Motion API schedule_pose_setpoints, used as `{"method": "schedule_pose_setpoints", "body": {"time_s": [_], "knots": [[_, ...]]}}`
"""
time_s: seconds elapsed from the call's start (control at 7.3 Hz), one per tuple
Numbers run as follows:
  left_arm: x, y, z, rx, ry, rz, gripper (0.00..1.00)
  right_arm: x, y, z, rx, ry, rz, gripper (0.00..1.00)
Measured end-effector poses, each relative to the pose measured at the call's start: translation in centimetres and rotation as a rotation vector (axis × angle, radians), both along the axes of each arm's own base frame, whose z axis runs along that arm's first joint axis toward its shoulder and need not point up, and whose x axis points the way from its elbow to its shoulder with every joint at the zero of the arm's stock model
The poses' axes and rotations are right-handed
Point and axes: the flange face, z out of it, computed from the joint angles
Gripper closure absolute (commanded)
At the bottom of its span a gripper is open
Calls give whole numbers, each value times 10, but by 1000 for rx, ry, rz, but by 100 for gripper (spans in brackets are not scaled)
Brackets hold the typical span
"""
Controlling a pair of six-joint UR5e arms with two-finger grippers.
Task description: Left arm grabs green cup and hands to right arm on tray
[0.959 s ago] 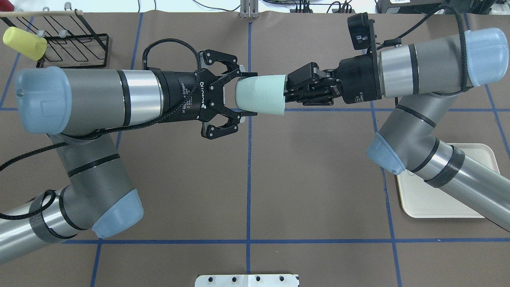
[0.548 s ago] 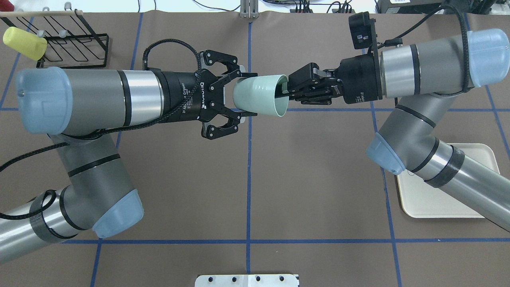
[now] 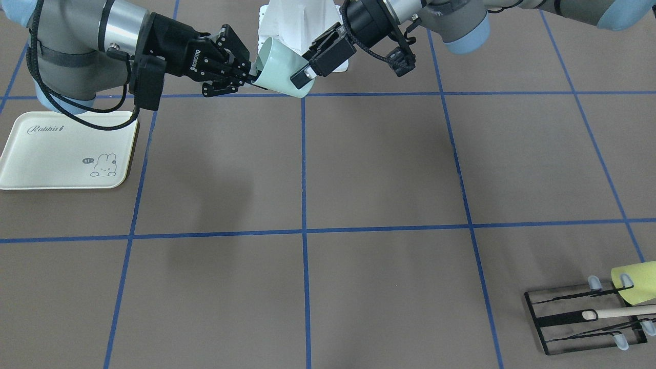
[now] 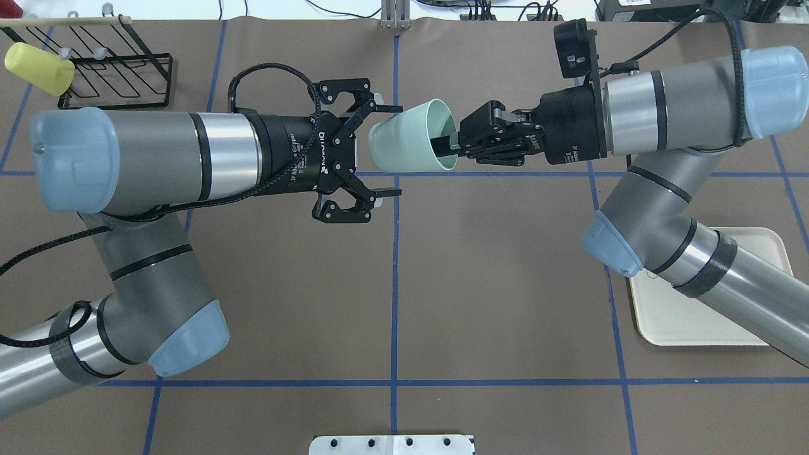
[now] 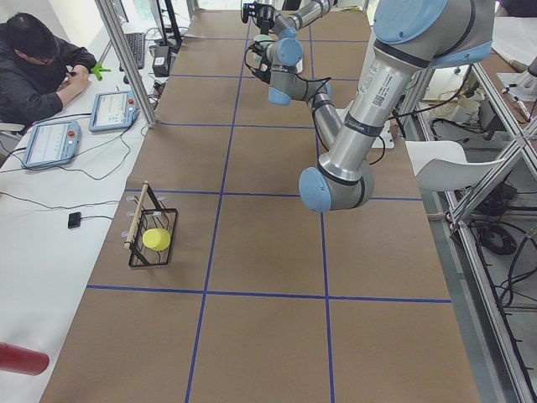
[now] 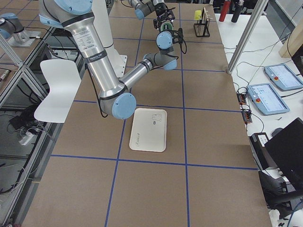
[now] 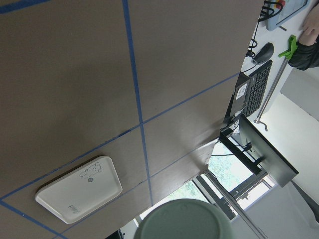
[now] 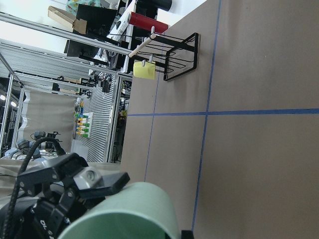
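two grippers face each other above the table (image 4: pixel 493 284), and the cup (image 4: pixel 407 142) hangs in the air between them. the right gripper (image 4: pixel 450 145) pinches the cup's rim, one finger inside the mouth and one outside. the left gripper (image 4: pixel 392 150) is spread wide around the cup's base; one finger (image 4: pixel 385 191) is clearly apart from it, the other just beside it. the cup is tilted, mouth toward the right gripper. the tray (image 4: pixel 695 316) lies on the table, well apart, partly under the right arm (image 4: pixel 663 107).
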Motion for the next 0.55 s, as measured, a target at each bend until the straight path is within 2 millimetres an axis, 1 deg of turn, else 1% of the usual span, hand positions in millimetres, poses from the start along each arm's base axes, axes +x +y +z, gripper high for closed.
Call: {"method": "schedule_pose_setpoints", "body": {"time_s": [0.27, 0.55], "knots": [[0, 0, 0, 7, -2, -1, 0, 0, 0, 1, -1, 1, 2, 100], [-1, 0, 2, 12, -6, -3, 0, 2, -6, 8, -16, -2, 53, 100]]}}
